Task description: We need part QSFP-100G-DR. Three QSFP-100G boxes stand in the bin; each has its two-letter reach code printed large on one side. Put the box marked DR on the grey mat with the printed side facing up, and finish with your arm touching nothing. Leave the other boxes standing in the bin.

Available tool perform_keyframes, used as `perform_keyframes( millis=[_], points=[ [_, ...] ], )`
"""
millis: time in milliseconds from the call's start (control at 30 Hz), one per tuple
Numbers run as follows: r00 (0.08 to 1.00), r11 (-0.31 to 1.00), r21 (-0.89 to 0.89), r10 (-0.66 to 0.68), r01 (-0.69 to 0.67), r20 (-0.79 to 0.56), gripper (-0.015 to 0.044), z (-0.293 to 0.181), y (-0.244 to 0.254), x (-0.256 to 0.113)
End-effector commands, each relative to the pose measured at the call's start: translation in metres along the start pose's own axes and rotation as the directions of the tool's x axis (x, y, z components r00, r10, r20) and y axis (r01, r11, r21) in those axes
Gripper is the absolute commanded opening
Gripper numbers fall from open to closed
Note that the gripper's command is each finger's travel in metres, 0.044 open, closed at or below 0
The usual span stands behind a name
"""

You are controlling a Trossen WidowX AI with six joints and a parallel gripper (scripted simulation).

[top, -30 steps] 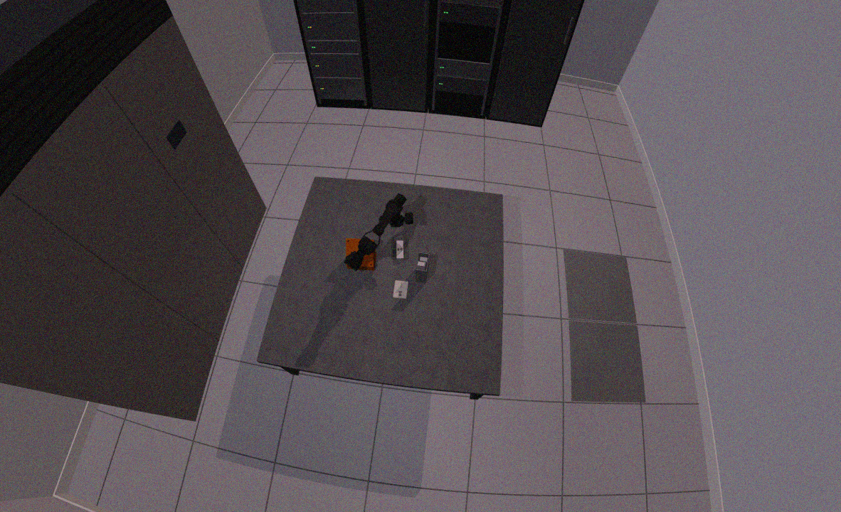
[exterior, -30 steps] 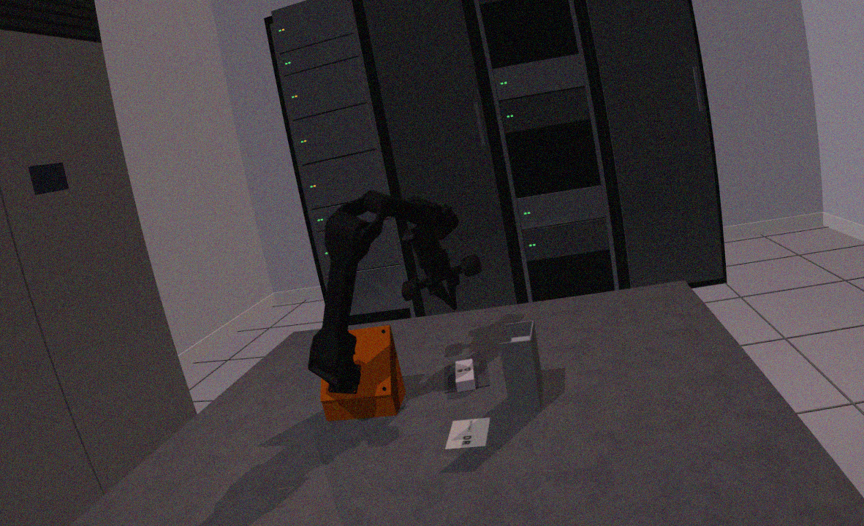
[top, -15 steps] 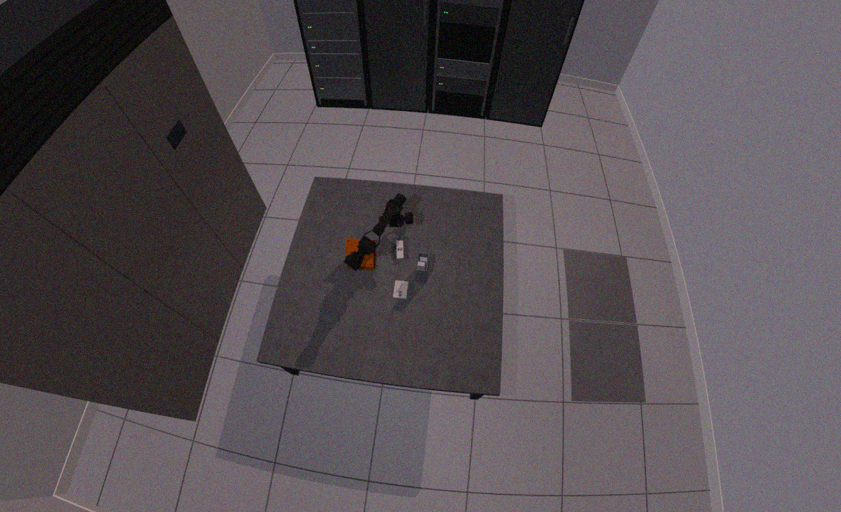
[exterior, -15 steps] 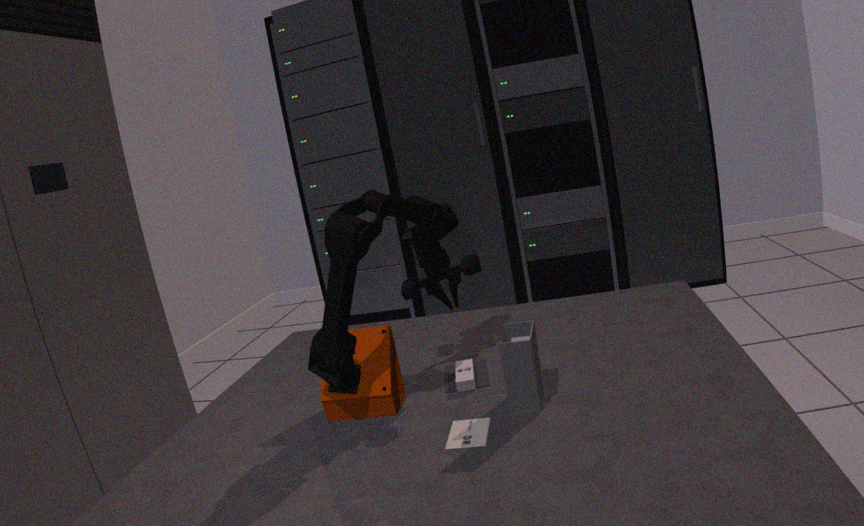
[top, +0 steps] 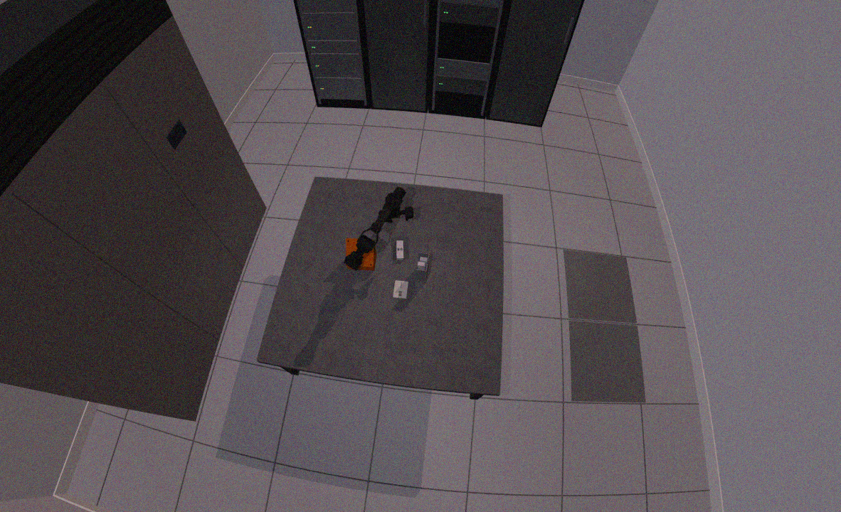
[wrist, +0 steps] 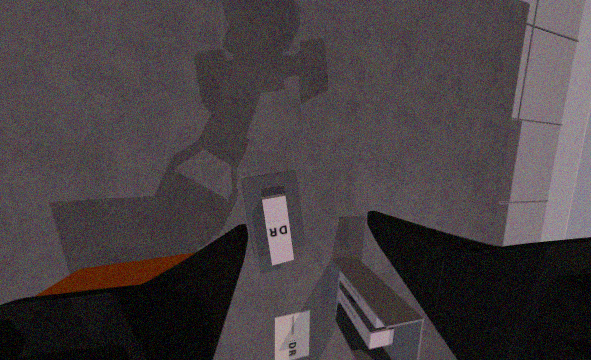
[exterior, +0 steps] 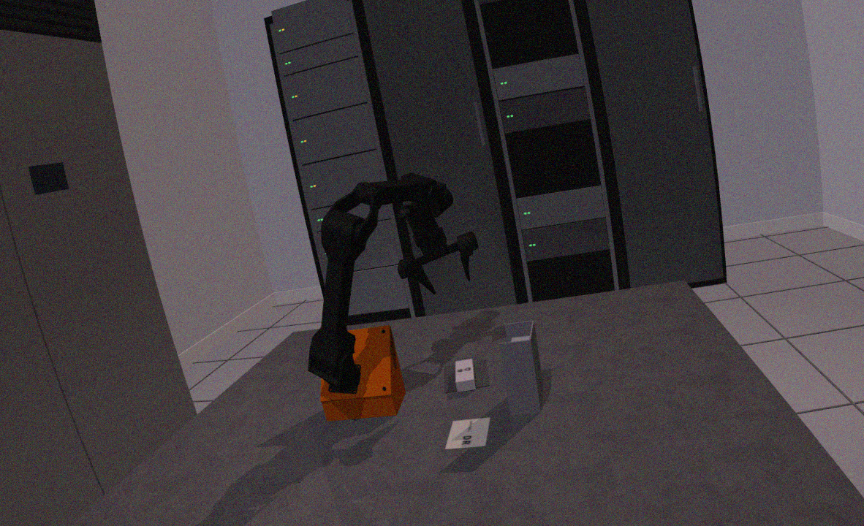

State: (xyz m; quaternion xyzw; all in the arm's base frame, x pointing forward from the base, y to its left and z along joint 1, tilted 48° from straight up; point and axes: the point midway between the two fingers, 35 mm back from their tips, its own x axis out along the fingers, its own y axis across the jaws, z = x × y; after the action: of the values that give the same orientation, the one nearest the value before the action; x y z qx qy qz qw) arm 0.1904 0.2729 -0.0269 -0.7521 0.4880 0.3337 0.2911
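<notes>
a tall grey bin [top: 422,262] [exterior: 520,375] [wrist: 409,335] is standing upright on the table [top: 372,318] [exterior: 618,405] [wrist: 400,90], just beside the grey mat [top: 395,258] [exterior: 481,373] [wrist: 296,200], and is the nearest thing rising next to it. a white card [top: 400,289] [exterior: 467,433] [wrist: 289,332], printed dr, is lying apart from mat and bin. an orange block [top: 368,259] [exterior: 377,366] [wrist: 120,274] is sitting under the black arm [top: 378,222] [exterior: 338,281], on the mat's other side from the bin. dark server racks [top: 396,57] [exterior: 435,156] are standing beyond the table.

the box marked dr [top: 399,249] [exterior: 464,374] [wrist: 277,230] is lying on the mat, its printed side facing up. the gripper [top: 404,213] [exterior: 450,286] [wrist: 307,223] is hanging above the table, its fingers spreading wide and grasping nothing, and the arm is touching neither box nor bin.

the table is showing a mottled, matt grey surface; the box is a plain white oblong with black letters; the bin is smooth, narrow and open-topped; the fingers are black and tapering; the floor [top: 525,439] [exterior: 808,313] [wrist: 537,150] is laid in pale square tiles.

counting up: one arm, two fingers, one bin holding two white boxes [top: 422,262] [wrist: 381,338], one box on one mat, one card, one orange block.
</notes>
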Motion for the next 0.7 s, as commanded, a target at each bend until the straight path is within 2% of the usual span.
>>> perform_keyframes(
  millis=[0, 233, 667],
  points=[
    [1.000, 1.000, 0.005, 0.005, -0.005, 0.003, 0.0440, 0.003, -0.002, -0.014],
    [1.000, 1.000, 0.004, 0.005, -0.005, 0.002, 0.0440, 0.003, -0.004, -0.036],
    [1.000, 1.000, 0.004, 0.005, -0.005, 0.002, 0.0440, 0.003, -0.004, -0.037]
  ],
)
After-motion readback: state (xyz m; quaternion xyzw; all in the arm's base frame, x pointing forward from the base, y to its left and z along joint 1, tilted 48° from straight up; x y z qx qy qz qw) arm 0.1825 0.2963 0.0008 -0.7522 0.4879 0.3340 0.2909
